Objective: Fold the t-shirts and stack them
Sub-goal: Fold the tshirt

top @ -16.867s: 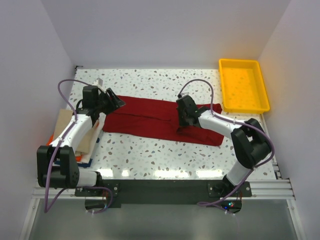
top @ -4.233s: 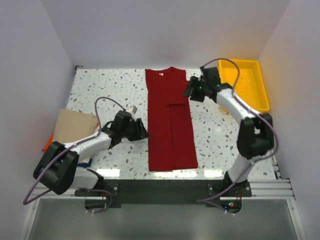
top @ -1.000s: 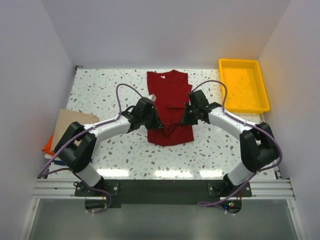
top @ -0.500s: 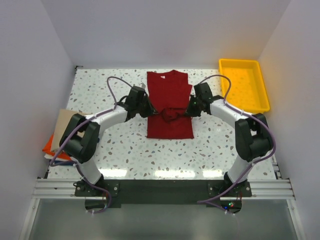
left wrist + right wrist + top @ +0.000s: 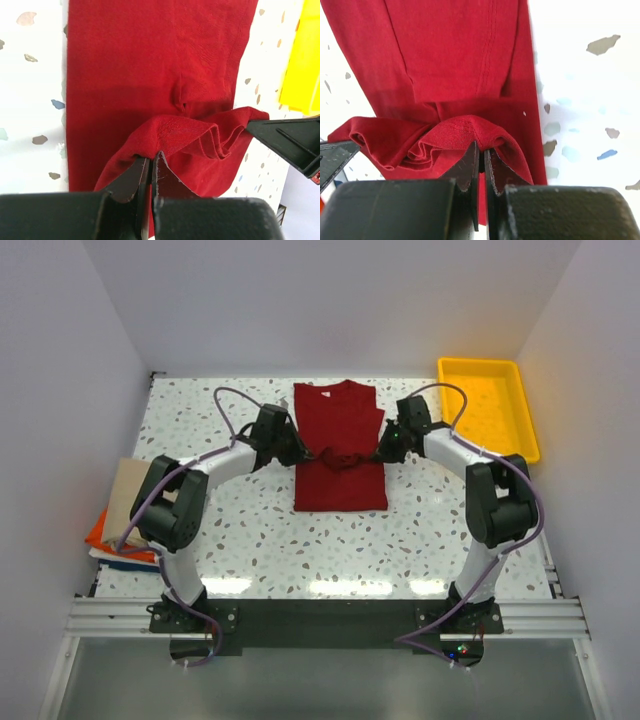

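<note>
A dark red t-shirt (image 5: 338, 415) lies mid-table as a long strip, collar and small white neck label (image 5: 322, 387) at the far end. Its near end is lifted and doubled back over the body. My left gripper (image 5: 303, 453) is shut on the left corner of that hem (image 5: 172, 132), and my right gripper (image 5: 382, 452) is shut on the right corner (image 5: 455, 131). The cloth between them sags in bunched folds (image 5: 341, 458). In the wrist views the left gripper (image 5: 151, 161) and right gripper (image 5: 481, 150) each pinch a ridge of red fabric. Folded t-shirts (image 5: 122, 502), tan on top, are stacked at the left edge.
A yellow plastic tray (image 5: 487, 445) stands at the back right, close to the right arm's elbow. The stack at the left edge shows orange (image 5: 97, 532) and blue (image 5: 122, 562) layers under the tan one. White speckled tabletop (image 5: 340, 550) surrounds the shirt; walls close in on three sides.
Both grippers have carried the shirt's near hem away from the arm bases toward the collar, shortening the strip. The held edge now hangs over the shirt's middle.
</note>
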Robot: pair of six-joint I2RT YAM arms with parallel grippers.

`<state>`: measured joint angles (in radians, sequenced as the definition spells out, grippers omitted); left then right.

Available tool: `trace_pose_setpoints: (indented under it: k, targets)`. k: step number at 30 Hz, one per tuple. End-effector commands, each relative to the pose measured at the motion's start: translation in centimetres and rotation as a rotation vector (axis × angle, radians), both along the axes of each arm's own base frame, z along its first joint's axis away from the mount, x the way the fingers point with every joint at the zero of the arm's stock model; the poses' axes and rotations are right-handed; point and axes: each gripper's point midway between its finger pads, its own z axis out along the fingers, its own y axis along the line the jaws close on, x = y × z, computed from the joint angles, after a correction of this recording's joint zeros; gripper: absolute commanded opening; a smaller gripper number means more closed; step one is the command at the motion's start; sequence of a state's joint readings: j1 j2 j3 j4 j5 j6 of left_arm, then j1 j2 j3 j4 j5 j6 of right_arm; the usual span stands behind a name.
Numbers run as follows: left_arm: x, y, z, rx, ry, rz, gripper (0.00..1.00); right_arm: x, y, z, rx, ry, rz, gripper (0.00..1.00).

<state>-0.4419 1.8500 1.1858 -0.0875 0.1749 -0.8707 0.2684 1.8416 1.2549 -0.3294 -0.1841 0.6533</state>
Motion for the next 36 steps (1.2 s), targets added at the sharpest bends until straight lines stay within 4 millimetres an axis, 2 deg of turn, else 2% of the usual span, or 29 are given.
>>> trace_pose_setpoints:
  k: [1,10,23,32,33,34,35,36]
  targets:
    - [2.2,-0.1,2.0,-0.024,-0.082,-0.005,0.0,2.2,0.5,1.9,0.035,-0.07,0.02,0.0]
    - [4.1,0.6,1.3,-0.026,-0.081,-0.007,0.0,3.4,0.2,1.0,0.05,-0.052,0.004,0.0]
    - [5.1,1.1,-0.2,-0.025,-0.061,-0.015,0.0,4.7,-0.6,0.8,0.082,-0.051,-0.021,0.0]
    - [5.8,1.5,-0.1,-0.035,-0.073,-0.022,0.0,5.3,-0.8,0.9,0.089,-0.052,-0.029,0.0]
    - [5.8,1.6,0.0,-0.036,-0.074,-0.022,0.02,5.3,-0.9,0.8,0.091,-0.049,-0.029,0.0]
    - [5.9,1.6,0.1,-0.041,-0.081,-0.027,0.07,5.3,-1.0,0.9,0.093,-0.05,-0.032,0.02]
    - [6.0,1.7,0.5,-0.042,-0.09,-0.028,0.13,5.4,-0.9,1.1,0.099,-0.055,-0.029,0.14]
    - [6.6,1.8,1.3,-0.058,-0.125,-0.035,0.22,5.5,-1.1,1.3,0.099,-0.061,-0.028,0.22]
